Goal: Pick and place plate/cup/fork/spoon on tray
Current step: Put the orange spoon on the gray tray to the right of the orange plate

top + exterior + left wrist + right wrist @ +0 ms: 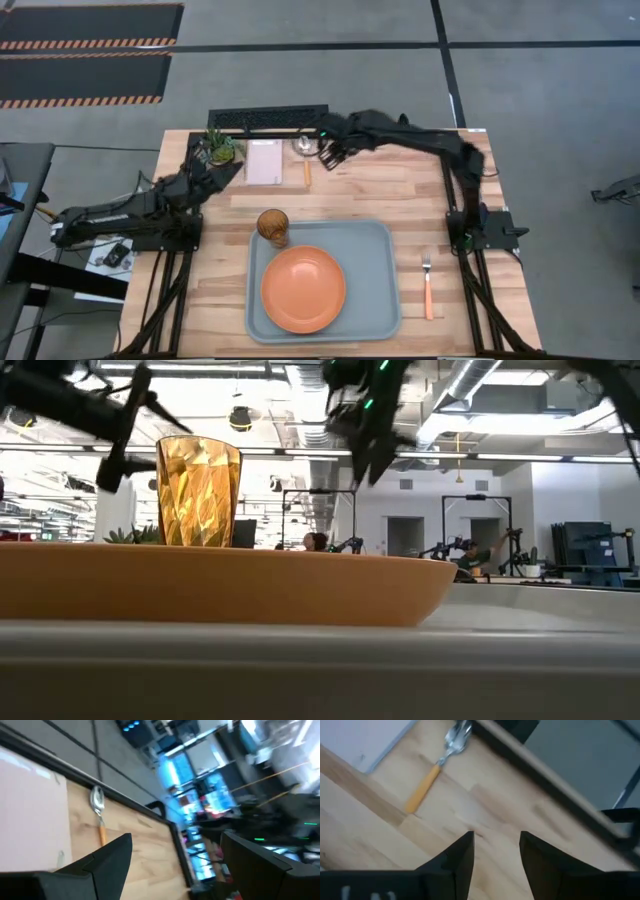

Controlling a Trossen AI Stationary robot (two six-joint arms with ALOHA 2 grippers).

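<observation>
my right gripper (327,157) is moving fast through the upper middle of the high view, just right of the spoon (305,158), its fingers (462,857) apart with bare wood showing between them. i judge it is there because the spoon is the next piece to fetch: it lies at the far edge of the table (400,195), bowl toward the edge and orange handle pointing back toward the tray (380,300), just right of the pale napkin (265,162).

the tray sits in the lower middle of that view, already carrying the plate (303,289), with the cup (273,226) upright at its upper left corner (whether it stands inside the rim or just on it, i cannot tell). the fork (427,285) lies on the wood right of the tray, well apart from the spoon, tines toward the top of the frame.

my left gripper (222,165) is moving at the upper left beside the small potted plant (218,147), fingers (112,857) spread wide, holding nothing, so it stays clear of the right arm's reach.
</observation>
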